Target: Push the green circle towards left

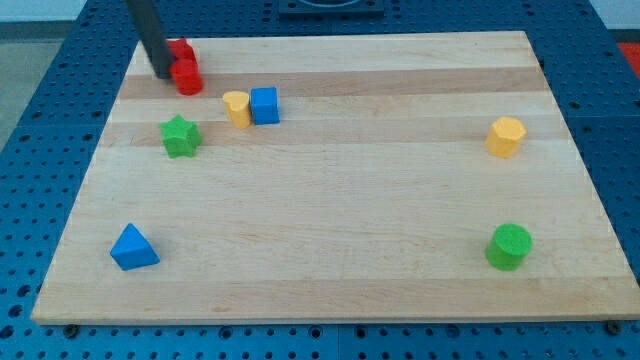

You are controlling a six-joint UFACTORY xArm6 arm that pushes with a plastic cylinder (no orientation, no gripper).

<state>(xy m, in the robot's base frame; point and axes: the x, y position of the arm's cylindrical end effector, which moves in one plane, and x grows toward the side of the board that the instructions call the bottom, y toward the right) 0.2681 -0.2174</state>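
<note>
The green circle (pixel 509 246) stands near the board's bottom right corner. My tip (pixel 162 73) is at the top left of the board, just left of two red blocks (pixel 185 66) that sit close together. The tip is far from the green circle, across the whole board.
A green star (pixel 180 136) lies below the red blocks. A yellow block (pixel 237 107) touches a blue cube (pixel 265 105) to its right. A blue triangle (pixel 132 248) sits at the bottom left. A yellow hexagon (pixel 506 136) is at the right. The wooden board (pixel 340 190) rests on a blue pegboard.
</note>
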